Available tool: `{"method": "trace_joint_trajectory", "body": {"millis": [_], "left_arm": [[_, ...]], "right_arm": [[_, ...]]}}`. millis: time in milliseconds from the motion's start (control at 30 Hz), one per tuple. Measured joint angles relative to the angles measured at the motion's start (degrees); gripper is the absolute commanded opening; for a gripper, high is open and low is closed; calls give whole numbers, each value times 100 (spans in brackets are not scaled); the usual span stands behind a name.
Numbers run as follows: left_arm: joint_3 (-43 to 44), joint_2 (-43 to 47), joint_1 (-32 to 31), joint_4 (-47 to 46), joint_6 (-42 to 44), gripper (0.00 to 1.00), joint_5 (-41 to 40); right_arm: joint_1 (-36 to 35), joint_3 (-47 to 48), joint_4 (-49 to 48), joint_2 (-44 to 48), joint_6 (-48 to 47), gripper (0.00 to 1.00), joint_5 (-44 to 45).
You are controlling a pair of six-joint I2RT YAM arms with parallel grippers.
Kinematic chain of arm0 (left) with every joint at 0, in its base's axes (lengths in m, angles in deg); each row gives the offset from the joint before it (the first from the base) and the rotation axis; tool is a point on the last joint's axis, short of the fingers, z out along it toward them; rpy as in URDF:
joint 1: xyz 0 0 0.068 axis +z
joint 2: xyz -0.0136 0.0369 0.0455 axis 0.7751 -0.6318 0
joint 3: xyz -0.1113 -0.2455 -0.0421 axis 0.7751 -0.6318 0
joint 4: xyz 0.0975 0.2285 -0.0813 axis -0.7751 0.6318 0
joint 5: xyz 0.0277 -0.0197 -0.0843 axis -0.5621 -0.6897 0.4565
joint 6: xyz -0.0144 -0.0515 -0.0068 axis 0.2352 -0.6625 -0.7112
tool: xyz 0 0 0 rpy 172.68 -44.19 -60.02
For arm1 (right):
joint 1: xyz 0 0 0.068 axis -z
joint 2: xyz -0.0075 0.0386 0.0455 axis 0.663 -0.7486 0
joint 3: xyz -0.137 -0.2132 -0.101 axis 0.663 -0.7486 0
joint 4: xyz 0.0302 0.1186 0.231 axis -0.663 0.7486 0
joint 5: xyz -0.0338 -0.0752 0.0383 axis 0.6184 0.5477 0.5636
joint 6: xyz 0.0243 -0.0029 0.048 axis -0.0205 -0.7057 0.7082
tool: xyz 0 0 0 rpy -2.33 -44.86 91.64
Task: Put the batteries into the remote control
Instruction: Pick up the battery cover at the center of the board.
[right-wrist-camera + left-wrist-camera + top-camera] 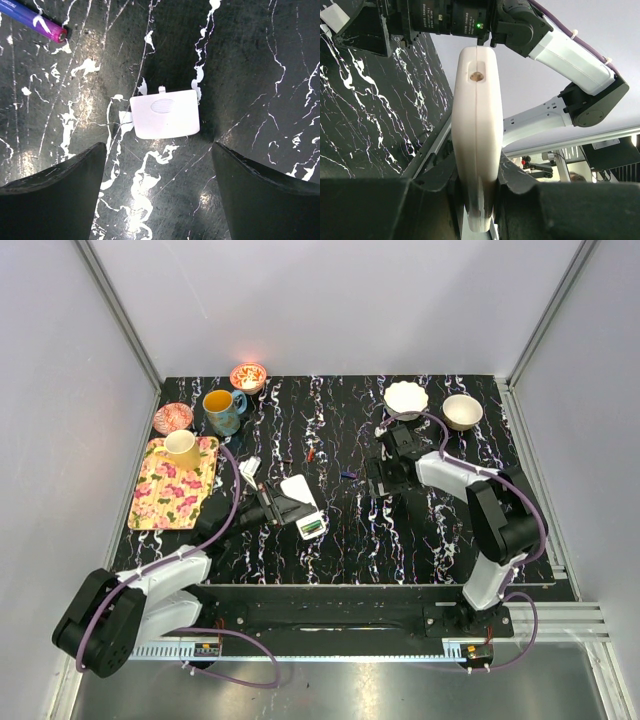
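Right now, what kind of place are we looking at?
Most likely a lab robot test cell, not a home: a black marbled table boxed in by plain pale walls, a left arm and right arm bolted at its near edge, and kitchen props like a mug and flowered tray.

White remote control (297,490) raised, back facing up; battery cover (163,117) detached, flat on table; blue battery (35,20) at cover's 10 o'clock

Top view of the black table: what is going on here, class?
The left pincer is shut on the white remote control, holding it flat, back facing up. The right pincer is open and hovers over the small white battery cover lying flat on the table. A battery lies loose nearby; neither pincer holds one.
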Motion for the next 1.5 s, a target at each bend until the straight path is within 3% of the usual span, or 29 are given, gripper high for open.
{"method": "trace_joint_trajectory", "body": {"millis": [367, 967, 1200, 1300, 1333, 1367, 1500], "left_arm": [[9, -179, 0, -146, -28, 0, 85], [81, -299, 4, -251, -85, 0, 146], [81, -299, 4, -254, -90, 0, 146], [81, -313, 4, -256, -92, 0, 146], [81, -326, 4, -260, -94, 0, 144], [81, -352, 4, -269, -98, 0, 144], [81, -426, 4, -291, -131, 0, 136]], "right_arm": [[-4, 129, -114, -321, -352, 81, 118], [-4, 352, -17, -498, -389, 54, 140], [-7, 380, 20, -516, -188, 37, 240], [-20, 452, 101, -560, -48, 19, 310], [-24, 505, 164, -590, 26, 4, 354], [-28, 553, 223, -619, 96, 0, 378], [-33, 629, 334, -660, 372, 0, 472]]}}
